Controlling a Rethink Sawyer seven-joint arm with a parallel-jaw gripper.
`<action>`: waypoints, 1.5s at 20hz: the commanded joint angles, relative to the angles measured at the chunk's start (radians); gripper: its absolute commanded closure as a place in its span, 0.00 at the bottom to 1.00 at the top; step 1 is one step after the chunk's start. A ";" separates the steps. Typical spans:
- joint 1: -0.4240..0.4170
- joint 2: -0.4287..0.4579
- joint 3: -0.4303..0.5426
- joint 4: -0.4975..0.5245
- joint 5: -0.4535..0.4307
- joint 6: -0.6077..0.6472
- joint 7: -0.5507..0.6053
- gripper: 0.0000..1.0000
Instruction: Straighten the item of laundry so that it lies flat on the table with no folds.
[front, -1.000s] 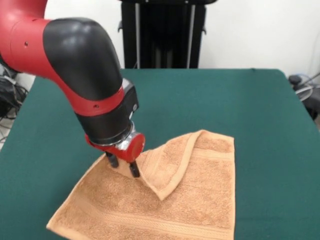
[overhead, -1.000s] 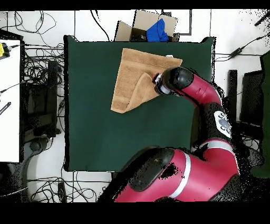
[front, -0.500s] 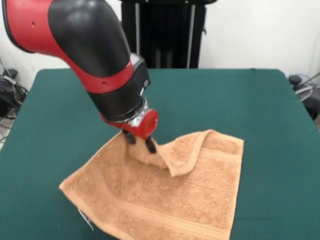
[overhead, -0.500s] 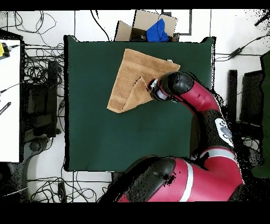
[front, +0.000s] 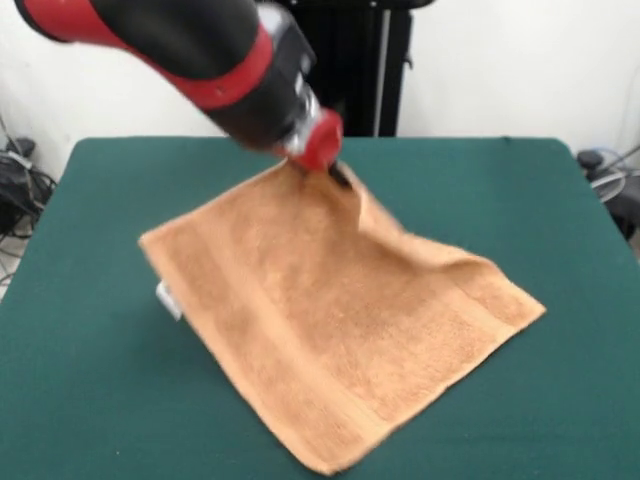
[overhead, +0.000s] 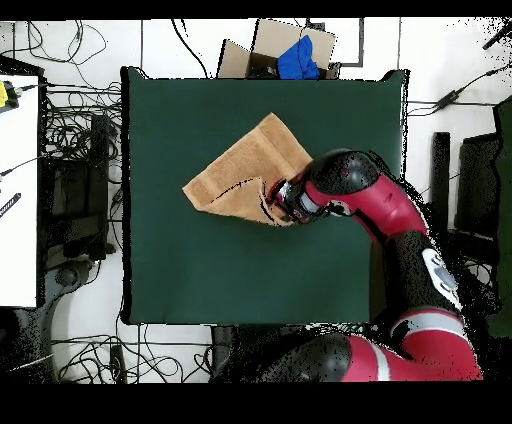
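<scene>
The claw (front: 335, 170) is clamped on one corner of the orange-tan hand towel (front: 330, 320), lifting it; the rest seems to lie spread on the green counter (front: 560, 200).

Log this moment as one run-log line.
tool: shut on towel corner, raised | towel: unfolded, far corner lifted, rest on table | status: not yet flat

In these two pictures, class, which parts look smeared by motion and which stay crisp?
Front view: the gripper and the arm are streaked, the towel soft near the held corner, while the table edge is crisp. Overhead view: little smear.
</scene>
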 joint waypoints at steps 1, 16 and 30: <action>-0.112 -0.061 0.042 0.166 0.010 0.619 0.185 0.00; -0.313 0.243 0.263 -0.255 -0.402 1.408 0.113 0.00; -0.039 -0.138 -0.020 0.055 -0.172 0.251 0.378 0.00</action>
